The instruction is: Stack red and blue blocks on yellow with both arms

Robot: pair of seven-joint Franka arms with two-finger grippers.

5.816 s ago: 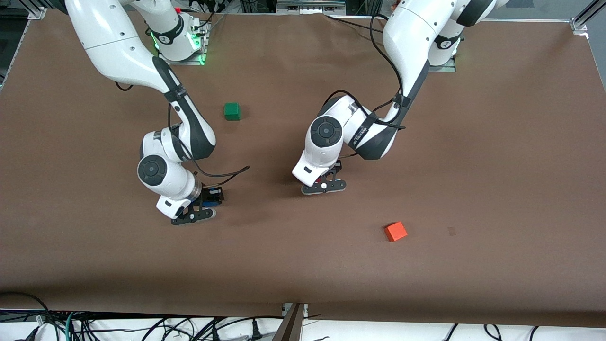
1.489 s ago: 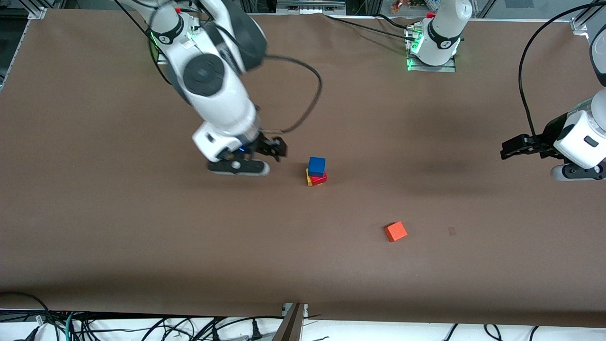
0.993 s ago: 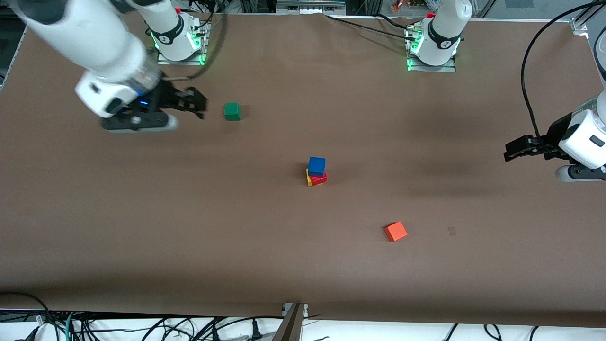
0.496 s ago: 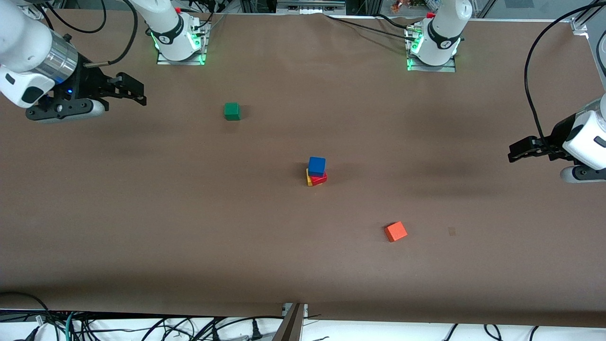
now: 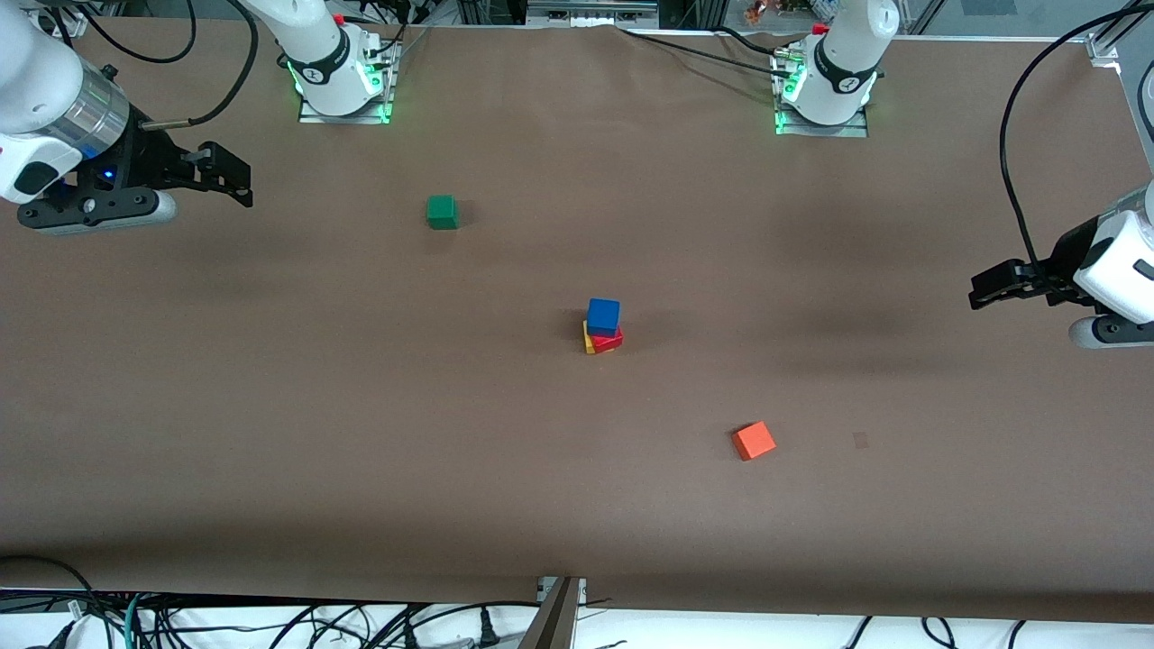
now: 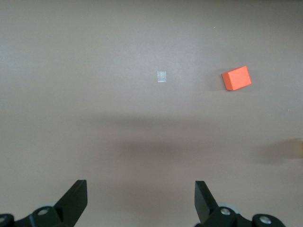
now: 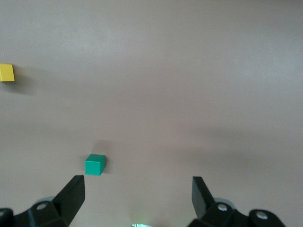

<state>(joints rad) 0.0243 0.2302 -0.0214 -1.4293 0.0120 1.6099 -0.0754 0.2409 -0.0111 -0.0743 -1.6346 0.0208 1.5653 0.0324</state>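
The blue cube sits on the red cube, which sits on the yellow cube, mid-table. Only edges of red and yellow show under the blue one. No gripper touches this stack. My right gripper is open and empty, up over the right arm's end of the table; its wrist view shows wide-apart jaws. My left gripper is open and empty over the left arm's end; its wrist view shows wide-apart jaws. A yellow cube face shows at the right wrist view's edge.
An orange cube lies nearer the front camera than the stack, toward the left arm's end; it also shows in the left wrist view. A green cube lies farther back, also in the right wrist view. A small tape mark lies beside the orange cube.
My right gripper has swung away from beside the stack to the right arm's end of the table. My left gripper has risen and moved to the left arm's end. The stack has gained the blue cube.
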